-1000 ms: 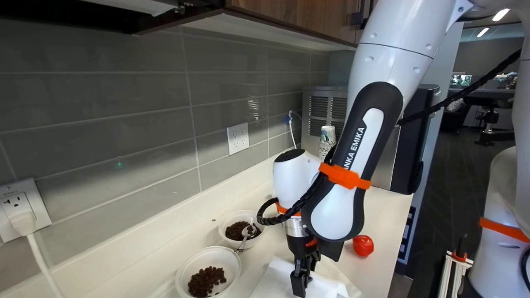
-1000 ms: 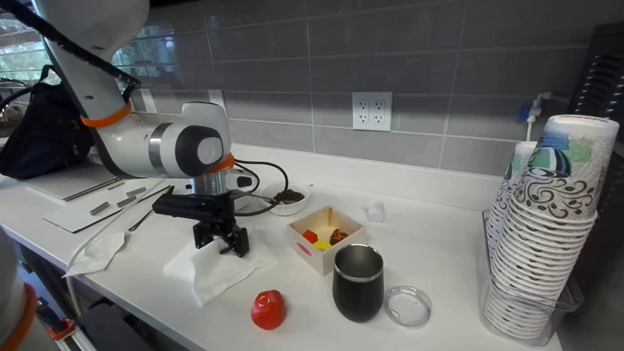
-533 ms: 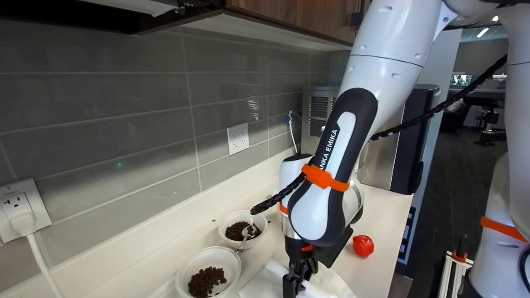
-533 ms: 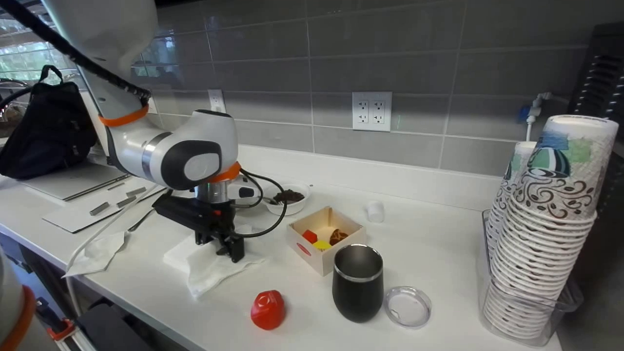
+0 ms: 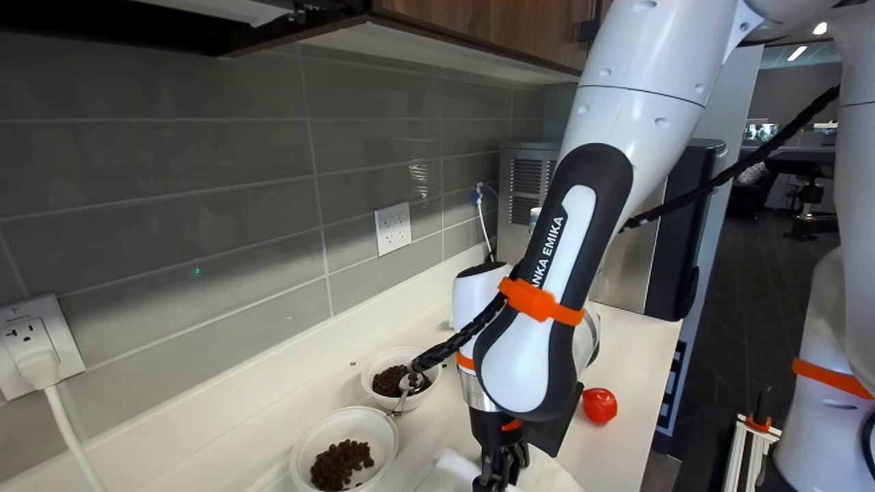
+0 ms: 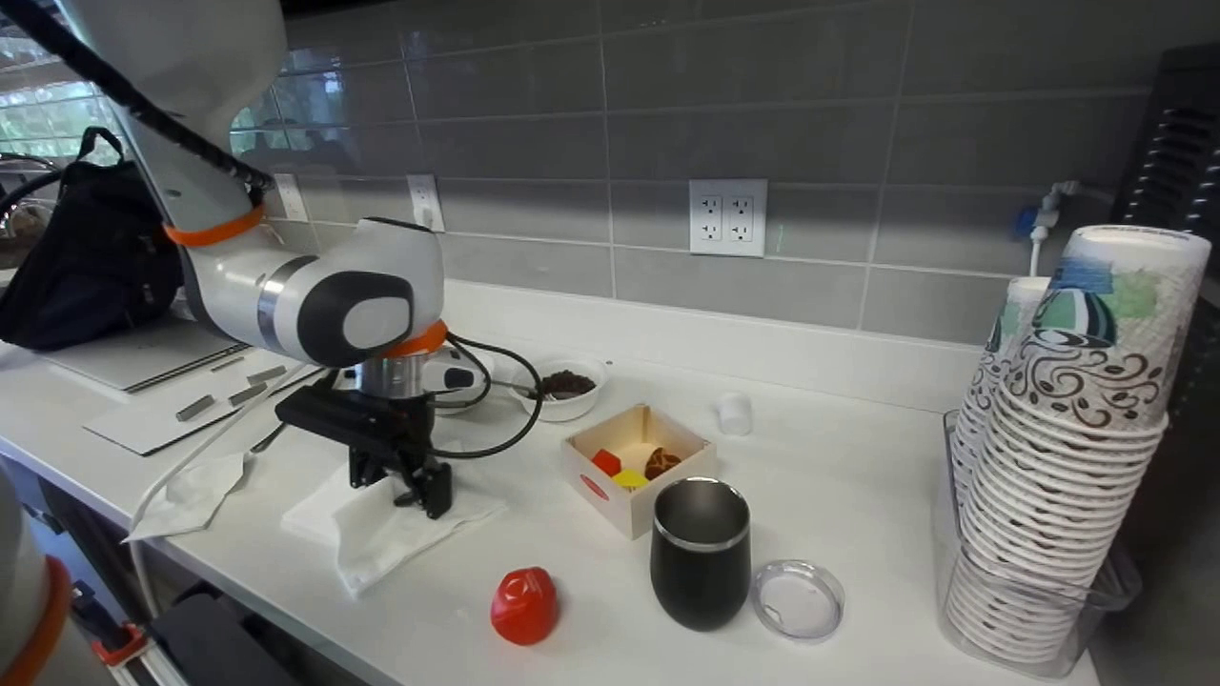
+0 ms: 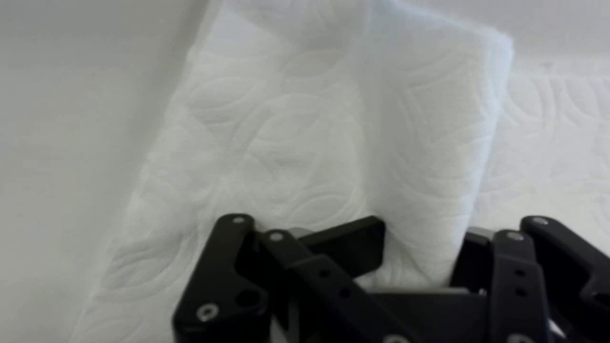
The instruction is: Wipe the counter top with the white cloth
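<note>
There is one surface (image 6: pixel 839 495), one white cloth (image 6: pixel 383 548), one loose white sheet (image 6: pixel 195 495), and one arm (image 5: pixel 595 205) with two fingers (image 7: pixel 350 245). White bowls (image 5: pixel 348 424) number two, both with dark food (image 5: pixel 342 465), and there is one spoon (image 5: pixel 405 391). One open box (image 6: pixel 618 507) shows three pieces (image 6: pixel 661 463): one red, one yellow, one brown. Then come one black tumbler (image 6: pixel 701 572), one clear lid (image 6: pixel 799 600), one small white cylinder (image 6: pixel 734 413), one rounded red object (image 6: pixel 524 606) and one dark bag (image 6: pixel 100 257). Three wall outlets (image 6: pixel 728 217) show in an exterior view. Paper cups (image 6: pixel 1058 476) make two stacks, nested too closely for a sure count of cups.
</note>
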